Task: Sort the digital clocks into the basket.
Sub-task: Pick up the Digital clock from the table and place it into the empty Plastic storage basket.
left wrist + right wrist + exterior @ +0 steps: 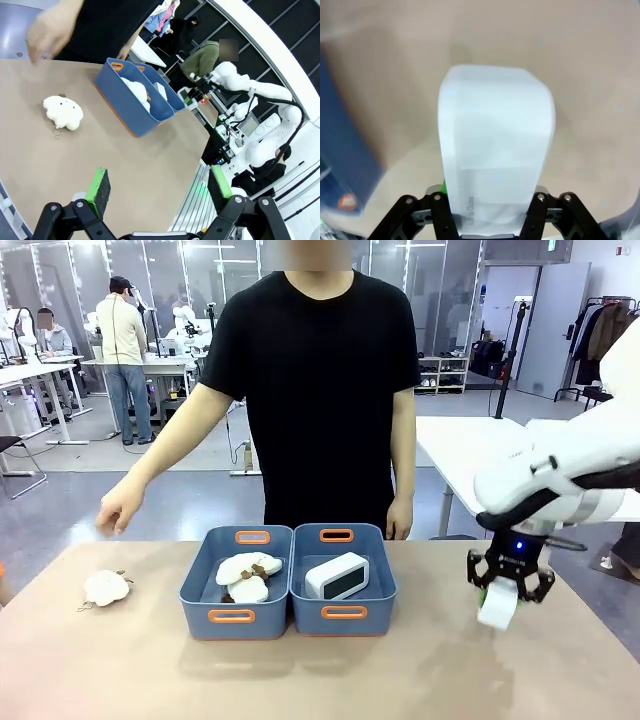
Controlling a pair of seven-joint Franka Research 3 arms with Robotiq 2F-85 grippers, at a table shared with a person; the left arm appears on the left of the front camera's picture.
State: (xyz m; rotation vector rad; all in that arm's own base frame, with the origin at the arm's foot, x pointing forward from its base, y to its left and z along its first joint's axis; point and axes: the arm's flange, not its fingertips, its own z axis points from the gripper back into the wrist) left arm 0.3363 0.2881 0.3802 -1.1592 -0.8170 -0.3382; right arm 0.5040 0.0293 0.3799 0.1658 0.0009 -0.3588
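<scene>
Gripping one digital clock across its flat sides, the right hand is clamped on it at the bench's right; it looks like light, rigid, probably slippery plastic. The other clock lies in the right basket; the left hand is spread apart.

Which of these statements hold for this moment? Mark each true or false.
1. The right gripper is shut on a white digital clock, off to the right of both baskets. True.
2. Both clocks lie in a basket. False: only the other clock lies in the right basket; the white digital clock is in the right gripper.
3. The left basket holds plush toys. True.
4. The left gripper grips a plush toy. False: the left gripper has its fingers open on nothing, and the loose plush toy lies apart on the table.
</scene>
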